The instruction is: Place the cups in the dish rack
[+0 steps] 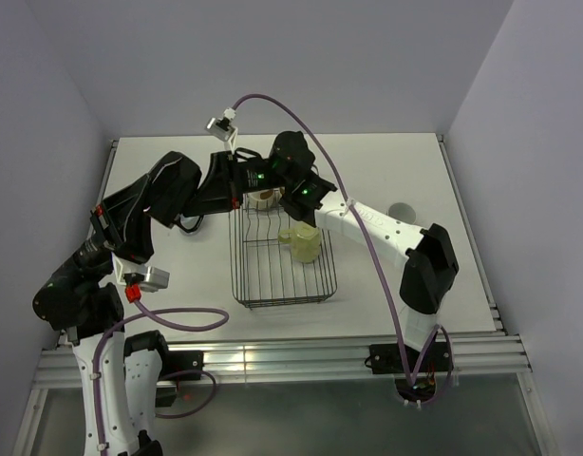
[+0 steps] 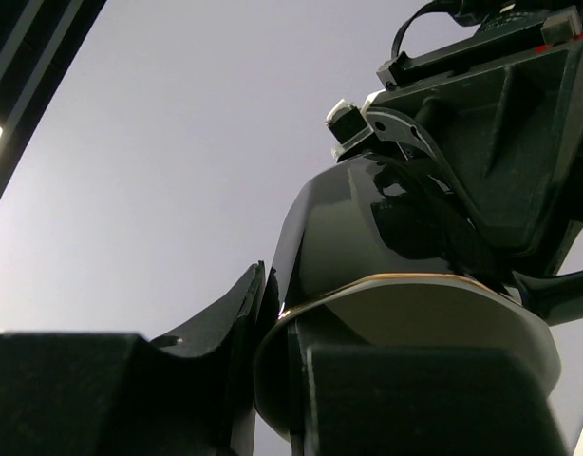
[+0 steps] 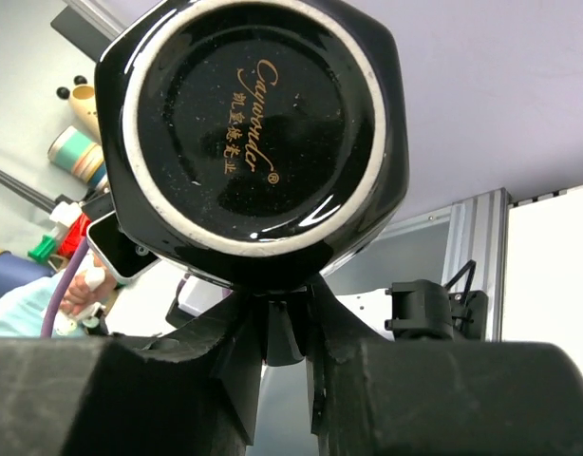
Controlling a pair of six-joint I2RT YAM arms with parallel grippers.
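A black cup with a cream inside [image 1: 264, 197] is held above the table, left of the black wire dish rack [image 1: 272, 277]. My left gripper [image 1: 252, 182] is shut on its rim, with one finger [image 2: 225, 313] outside the wall and the other inside the cup [image 2: 353, 223]. My right gripper [image 1: 290, 190] is shut on the cup's handle [image 3: 283, 332], just under the glossy base [image 3: 253, 123]. A pale yellow mug [image 1: 303, 243] sits inside the rack. The other cups are hidden or out of view.
A small grey round object [image 1: 401, 210] lies on the white table [image 1: 386, 285], half hidden behind the right arm. Purple walls close in the back and both sides. Metal rails [image 1: 301, 356] run along the table's near edge.
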